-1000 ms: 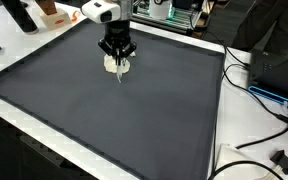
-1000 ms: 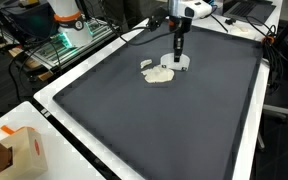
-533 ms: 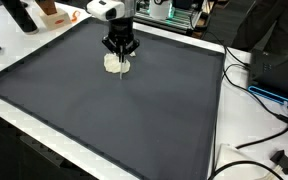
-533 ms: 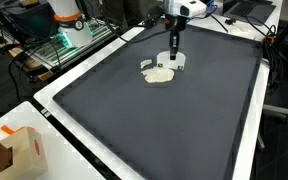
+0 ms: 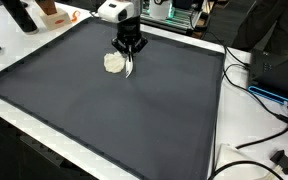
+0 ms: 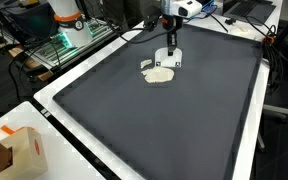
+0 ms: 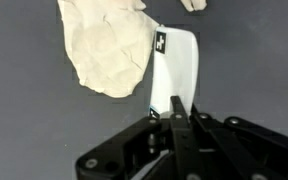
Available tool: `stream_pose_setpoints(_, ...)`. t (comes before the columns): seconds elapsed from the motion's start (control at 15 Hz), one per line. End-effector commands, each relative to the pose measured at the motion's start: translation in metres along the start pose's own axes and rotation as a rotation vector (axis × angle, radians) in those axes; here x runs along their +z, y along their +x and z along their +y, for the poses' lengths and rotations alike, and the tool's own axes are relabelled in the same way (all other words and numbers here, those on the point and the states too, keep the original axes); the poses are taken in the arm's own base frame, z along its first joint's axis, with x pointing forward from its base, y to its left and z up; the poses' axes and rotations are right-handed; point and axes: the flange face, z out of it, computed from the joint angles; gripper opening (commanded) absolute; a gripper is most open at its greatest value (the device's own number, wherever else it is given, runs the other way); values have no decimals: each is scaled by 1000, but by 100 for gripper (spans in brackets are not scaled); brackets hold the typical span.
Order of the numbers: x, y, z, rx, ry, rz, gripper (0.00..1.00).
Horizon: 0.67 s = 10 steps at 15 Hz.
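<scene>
So in the wrist view, going left to right: a cream lump (image 7: 104, 50) sits crumpled on the mat (image 7: 34, 110), and just beside it is a white piece (image 7: 174, 65) with a tiny dark mark on it. The gripper (image 7: 174, 112) has its fingers closed tight on one end of that piece. I'd guess it's pinched by the end so the rest hangs free, pointing down next to the lump. I can't tell if the two are touching. A small pale scrap (image 7: 192, 4) peeks in at the top edge, further right.

In one exterior view the lump (image 5: 114, 62) (image 6: 160, 73) lies near the mat's far edge, and the gripper (image 5: 131, 55) hangs right over that spot.

The surface is a big dark mat (image 5: 104, 120) with a white rim around it. The room looks like a lab: a dark bottle (image 5: 21, 15) past the left corner and cables (image 5: 254, 100) trailing off the right edge.
</scene>
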Motion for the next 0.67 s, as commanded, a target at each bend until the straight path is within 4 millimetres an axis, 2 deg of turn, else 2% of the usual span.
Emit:
stream_pose_setpoints(0.0, 43, -27, -9, 31, 31, -75, 1)
stream_pose_setpoints(0.4, 40, -30, -1, 100, 7, -90, 1)
stream_pose_setpoints(0.6, 30, -33, 0, 111, 8, -74, 1)
